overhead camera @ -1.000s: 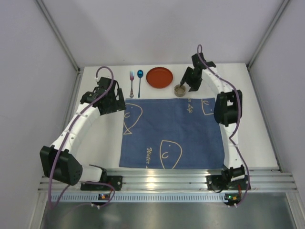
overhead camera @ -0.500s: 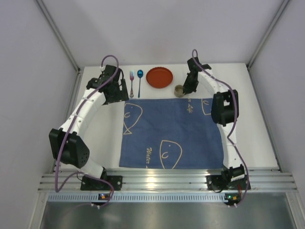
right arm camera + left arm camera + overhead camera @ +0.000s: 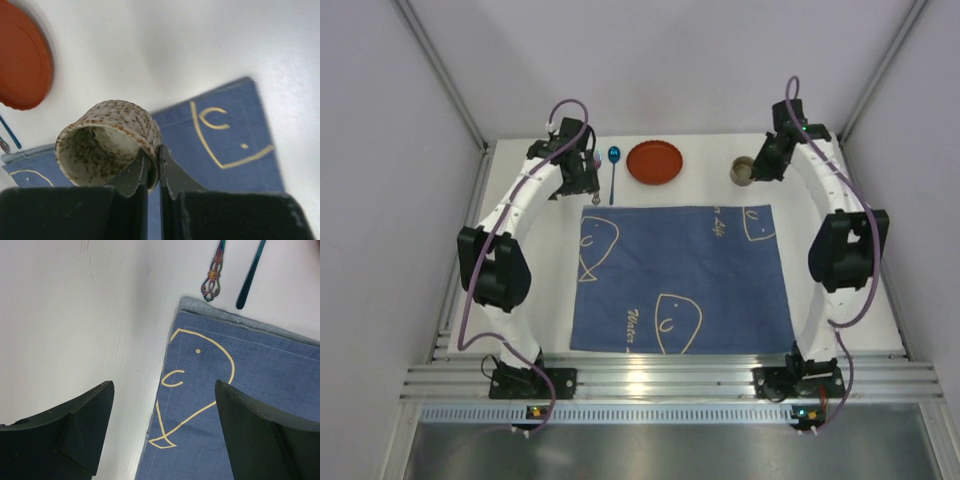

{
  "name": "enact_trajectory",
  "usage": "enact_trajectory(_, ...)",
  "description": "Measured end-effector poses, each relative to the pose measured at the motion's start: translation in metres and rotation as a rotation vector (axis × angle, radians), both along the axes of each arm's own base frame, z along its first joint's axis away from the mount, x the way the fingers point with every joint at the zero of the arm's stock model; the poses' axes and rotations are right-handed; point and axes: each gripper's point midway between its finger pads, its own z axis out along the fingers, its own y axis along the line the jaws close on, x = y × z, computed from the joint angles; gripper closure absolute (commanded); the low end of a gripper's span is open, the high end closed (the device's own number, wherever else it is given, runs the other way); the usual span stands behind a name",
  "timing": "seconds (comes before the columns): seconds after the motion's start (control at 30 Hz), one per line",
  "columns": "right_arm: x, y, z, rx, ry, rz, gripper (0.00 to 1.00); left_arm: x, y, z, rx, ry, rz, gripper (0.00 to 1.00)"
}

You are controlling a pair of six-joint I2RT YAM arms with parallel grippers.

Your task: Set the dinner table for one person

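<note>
Over the last second the right gripper [image 3: 154,159] took the speckled cup [image 3: 107,135] off its spot at the far edge of the blue fish-print cloth [image 3: 680,280] and swung it right. It was now just beyond the cloth's far edge, short of its right corner and well apart from the red plate [image 3: 655,162]. The fingers were clamped on the cup wall, one inside and one outside, with the cup tipped and its mouth towards the wrist camera. It looked airborne, but I couldn't confirm that.

The left gripper [image 3: 164,387] moved far and slightly right, ending over the cloth's far-left corner, just near of the fork [image 3: 214,270] and blue spoon [image 3: 252,270]. Its fingers were spread wide with nothing between them.

My read: cup placement was under way and the cutlery pick was next. Plate, fork and spoon sat in the far row, nothing on the cloth yet, so the task was at an early stage.

The dinner table [image 3: 710,188] was a large matte white rectangle filling the cell floor from the arm bases to the far wall, under everything. It was plain, with faint scuffs showing in the left wrist view.
</note>
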Motion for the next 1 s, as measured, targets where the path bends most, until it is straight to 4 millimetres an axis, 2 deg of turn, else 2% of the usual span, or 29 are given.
enact_trajectory(0.1, -0.037, -0.035, 0.022, -0.042, -0.022, -0.053, 1.00, 0.005, 0.001, -0.013, 0.018, 0.017, 0.005, 0.12)
enact_trajectory(0.17, -0.067, -0.043, 0.017, -0.064, 0.007, -0.061, 1.00, 0.011, 0.000, -0.022, 0.023, 0.025, 0.003, 0.13)
enact_trajectory(0.23, -0.095, -0.042, -0.002, -0.070, 0.058, -0.050, 1.00, 0.017, -0.003, -0.032, 0.026, 0.039, -0.001, 0.14)
enact_trajectory(0.37, -0.146, -0.042, -0.068, -0.082, 0.239, -0.034, 1.00, 0.035, -0.011, -0.049, 0.011, 0.053, -0.010, 0.15)
enact_trajectory(0.43, -0.164, -0.044, -0.089, -0.090, 0.311, -0.031, 1.00, 0.037, -0.014, -0.056, 0.003, 0.062, -0.009, 0.16)
enact_trajectory(0.5, -0.169, -0.045, -0.101, -0.096, 0.346, -0.030, 1.00, 0.037, -0.017, -0.061, -0.011, 0.075, -0.010, 0.18)
enact_trajectory(0.57, -0.165, -0.045, -0.107, -0.099, 0.341, -0.030, 0.92, 0.037, -0.020, -0.063, -0.027, 0.081, -0.013, 0.18)
enact_trajectory(0.6, -0.162, -0.045, -0.107, -0.099, 0.328, -0.030, 0.79, 0.036, -0.021, -0.063, -0.036, 0.082, -0.013, 0.17)
enact_trajectory(0.7, -0.152, -0.044, -0.106, -0.094, 0.288, -0.033, 0.48, 0.036, -0.023, -0.064, -0.049, 0.082, -0.009, 0.16)
enact_trajectory(0.73, -0.150, -0.044, -0.105, -0.093, 0.280, -0.033, 0.33, 0.036, -0.023, -0.064, -0.051, 0.080, -0.006, 0.12)
enact_trajectory(0.77, -0.148, -0.043, -0.105, -0.091, 0.272, -0.036, 0.28, 0.036, -0.023, -0.065, -0.050, 0.080, -0.003, 0.12)
enact_trajectory(0.83, -0.147, -0.043, -0.103, -0.093, 0.264, -0.029, 0.25, 0.033, -0.019, -0.068, -0.041, 0.075, 0.022, 0.10)
enact_trajectory(0.93, -0.149, -0.044, -0.096, -0.093, 0.257, -0.027, 0.25, 0.027, -0.010, -0.068, -0.021, 0.055, 0.084, 0.11)
enact_trajectory(1.0, -0.154, -0.044, -0.086, -0.092, 0.248, -0.028, 0.25, 0.027, -0.009, -0.064, -0.033, 0.033, 0.112, 0.11)
